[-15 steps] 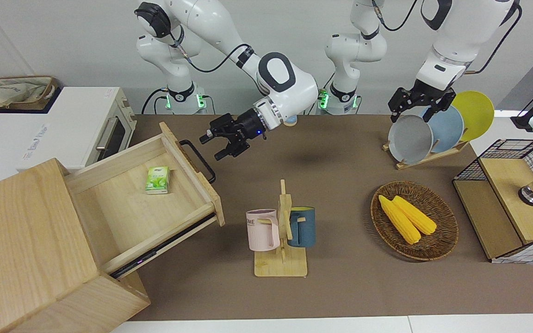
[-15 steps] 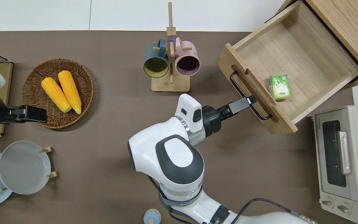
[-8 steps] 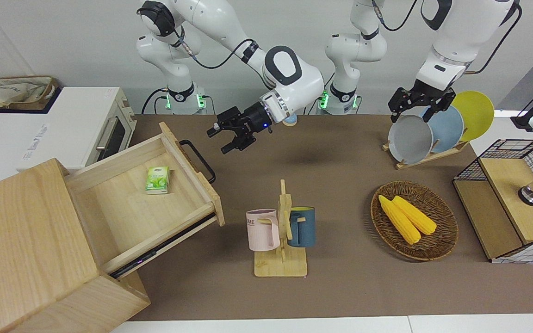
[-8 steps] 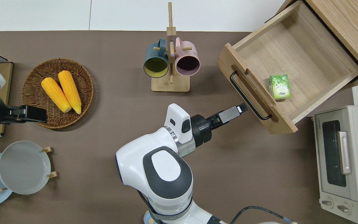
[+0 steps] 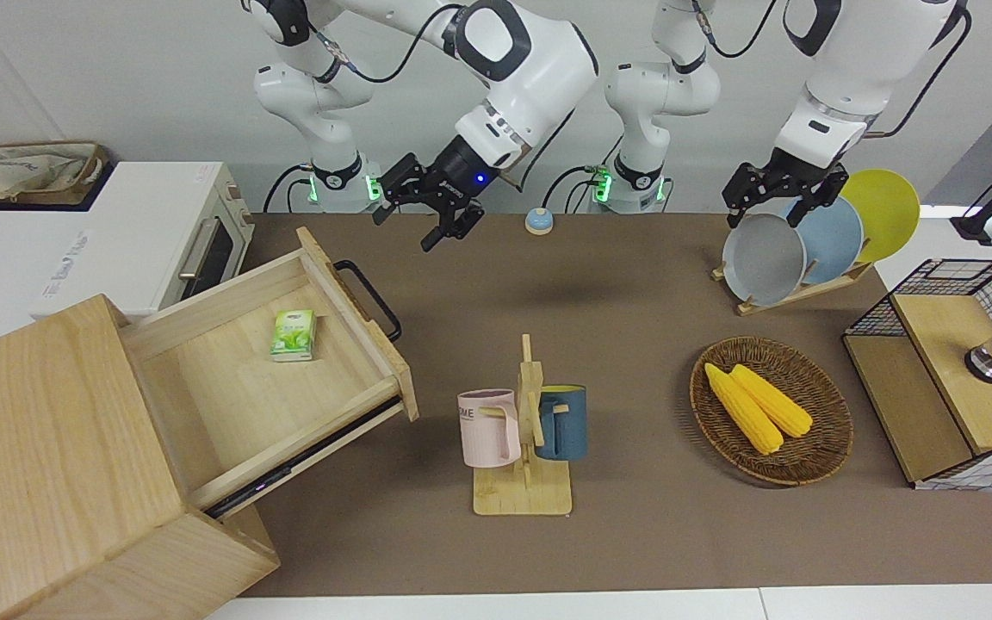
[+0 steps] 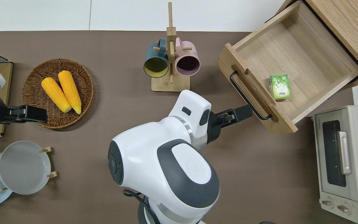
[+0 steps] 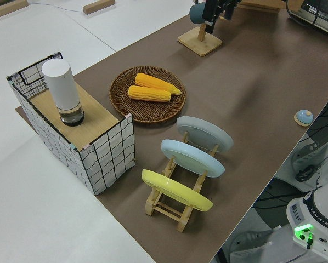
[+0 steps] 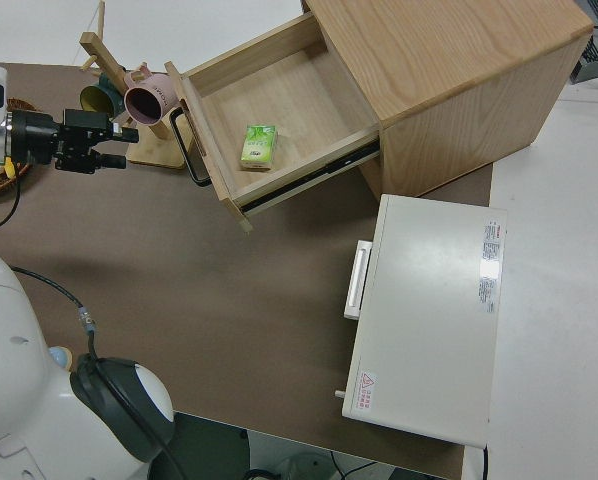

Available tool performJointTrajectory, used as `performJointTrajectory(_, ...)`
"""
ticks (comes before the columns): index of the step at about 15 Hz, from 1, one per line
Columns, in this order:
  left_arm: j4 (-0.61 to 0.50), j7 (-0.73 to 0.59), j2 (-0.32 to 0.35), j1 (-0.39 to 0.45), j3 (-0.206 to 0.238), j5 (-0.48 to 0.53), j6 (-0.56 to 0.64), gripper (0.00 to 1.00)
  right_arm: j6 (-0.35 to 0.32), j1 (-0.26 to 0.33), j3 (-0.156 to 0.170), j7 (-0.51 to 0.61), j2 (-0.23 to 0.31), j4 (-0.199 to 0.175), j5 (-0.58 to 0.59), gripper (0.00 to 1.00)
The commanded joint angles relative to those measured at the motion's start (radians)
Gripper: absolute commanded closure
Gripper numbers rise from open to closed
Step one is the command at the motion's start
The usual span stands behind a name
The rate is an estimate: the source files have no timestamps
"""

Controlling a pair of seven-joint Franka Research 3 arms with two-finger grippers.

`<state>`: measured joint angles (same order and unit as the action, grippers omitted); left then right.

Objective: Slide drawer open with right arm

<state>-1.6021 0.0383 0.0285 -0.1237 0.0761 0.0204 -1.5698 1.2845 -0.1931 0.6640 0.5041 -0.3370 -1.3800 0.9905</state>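
Observation:
The light-wood drawer (image 5: 229, 387) stands pulled far out of the pale wooden cabinet (image 5: 40, 430). Its black bar handle (image 5: 368, 297) is free. A green packet (image 5: 293, 334) lies inside the drawer. The overhead view shows the drawer (image 6: 294, 53), its handle (image 6: 247, 96) and the packet (image 6: 279, 86). My right gripper (image 5: 427, 220) is open and empty, with a blue light at its wrist. It is up in the air, apart from the handle. In the overhead view the right gripper (image 6: 246, 112) is over the brown mat beside the drawer front. It also shows in the right side view (image 8: 114, 147). The left arm is parked.
A white toaster oven (image 5: 143, 241) stands beside the cabinet, nearer to the robots. A mug rack (image 5: 523, 430) with a pink and a blue mug stands mid-table. Toward the left arm's end are a corn basket (image 5: 770, 409), a plate rack (image 5: 797, 245) and a wire-mesh box (image 5: 952, 370).
My right gripper has drawn back from the drawer handle and risen, toward the robots' side. The drawer has stayed open in the same place. The left arm has not moved.

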Motion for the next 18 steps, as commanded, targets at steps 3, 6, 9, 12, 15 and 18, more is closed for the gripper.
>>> performJointTrajectory(3, 0.002, -0.001, 0.008, -0.004, 0.004, -0.013, 0.014, 0.00, 0.125, 0.119, -0.040, -0.036, 0.131, -0.010, -0.283, 0.013)
performJointTrajectory(6, 0.004, -0.001, 0.008, -0.004, 0.002, -0.013, 0.014, 0.00, 0.157, 0.187, -0.136, -0.114, 0.232, -0.011, -0.537, 0.015)
performJointTrajectory(9, 0.002, -0.001, 0.008, -0.004, 0.004, -0.013, 0.014, 0.00, 0.157, 0.224, -0.279, -0.258, 0.309, -0.016, -0.761, 0.015)
performJointTrajectory(12, 0.002, -0.001, 0.008, -0.004, 0.002, -0.013, 0.014, 0.00, 0.157, 0.231, -0.392, -0.297, 0.337, -0.050, -0.880, 0.013)
performJointTrajectory(15, 0.002, -0.001, 0.008, -0.004, 0.004, -0.013, 0.014, 0.00, 0.156, 0.233, -0.478, -0.321, 0.357, -0.083, -0.976, 0.015)
performJointTrajectory(18, 0.002, -0.001, 0.008, -0.004, 0.004, -0.013, 0.014, 0.00, 0.144, 0.231, -0.566, -0.395, 0.357, -0.090, -1.027, 0.015)
